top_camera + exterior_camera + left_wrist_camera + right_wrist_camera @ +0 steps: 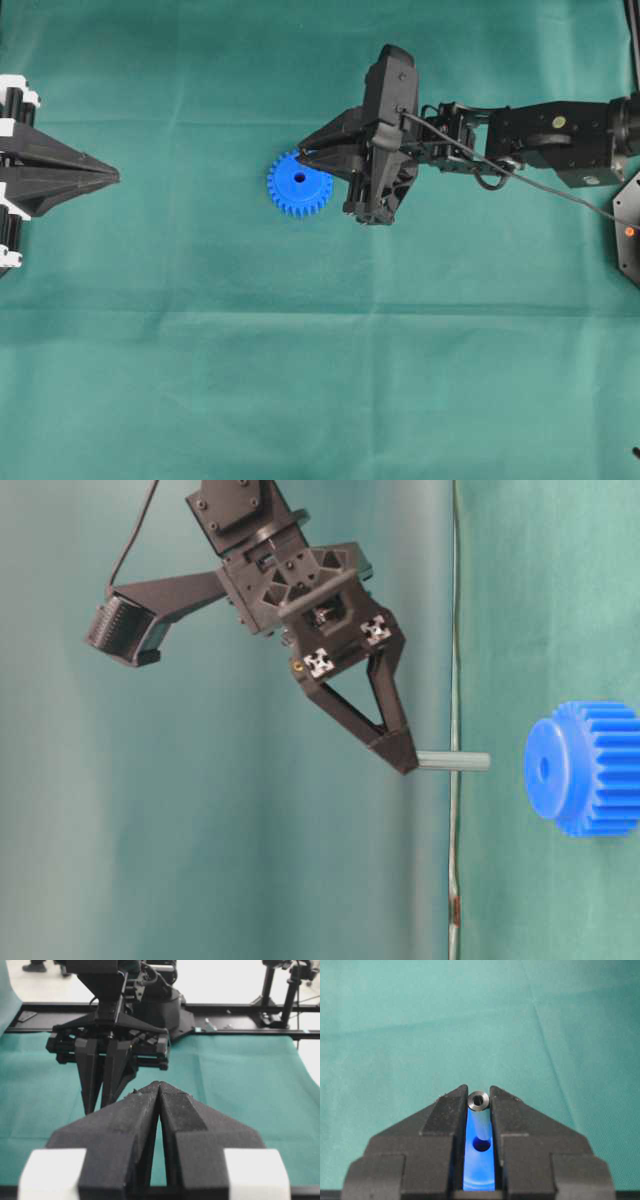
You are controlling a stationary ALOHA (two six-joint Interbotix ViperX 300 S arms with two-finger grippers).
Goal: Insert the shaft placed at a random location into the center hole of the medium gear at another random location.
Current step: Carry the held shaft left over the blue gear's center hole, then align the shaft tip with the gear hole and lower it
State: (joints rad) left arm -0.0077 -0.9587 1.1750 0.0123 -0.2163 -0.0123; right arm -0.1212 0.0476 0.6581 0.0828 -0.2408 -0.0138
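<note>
Clamped between the right hand fingertips: the shaft, pointing down, blue gear and its center hole showing through the gap behind it. Seen side-on, shaft apart from the gear, not yet in the hole. Alignment step by the look of it; next needs the tip centred over the hole, then a straight descent. From overhead, gear on the green worktop, right hand at its 1 o'clock edge. Left hand pressed closed, empty, parked far off at 9 o'clock.
</note>
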